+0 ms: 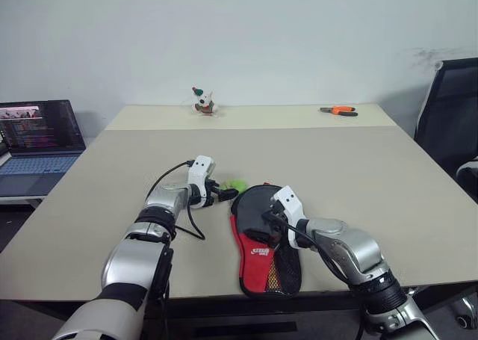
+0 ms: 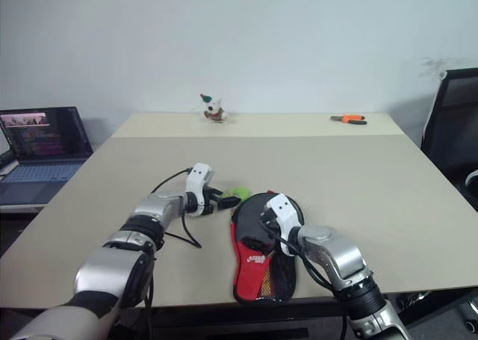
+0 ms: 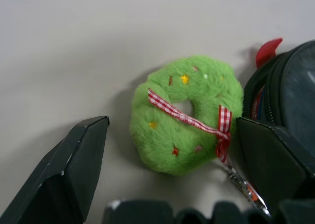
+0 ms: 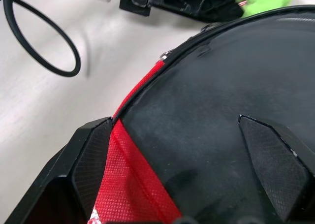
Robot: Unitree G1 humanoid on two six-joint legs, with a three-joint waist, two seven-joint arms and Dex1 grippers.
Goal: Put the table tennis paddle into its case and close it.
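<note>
The case (image 1: 258, 259) lies flat near the table's front edge, black rounded part away from me and red part with a white logo and mesh pocket toward me. The table tennis paddle is hidden. My right gripper (image 1: 267, 220) is over the case's black part (image 4: 221, 61), open, one finger by the zipper seam where red meets black. My left gripper (image 1: 222, 194) is just left of the case's rounded end, open, its fingers (image 3: 74, 160) on either side of a small green plush wreath (image 3: 182, 111) with a red checked ribbon. The wreath lies against the case's edge.
A laptop (image 1: 37, 142) stands open off the table's left side. A small toy figure (image 1: 202, 102) and orange-handled pliers (image 1: 340, 110) lie at the far edge. A black chair (image 1: 452, 108) is at the right. A black cable (image 4: 49, 37) loops beside my left wrist.
</note>
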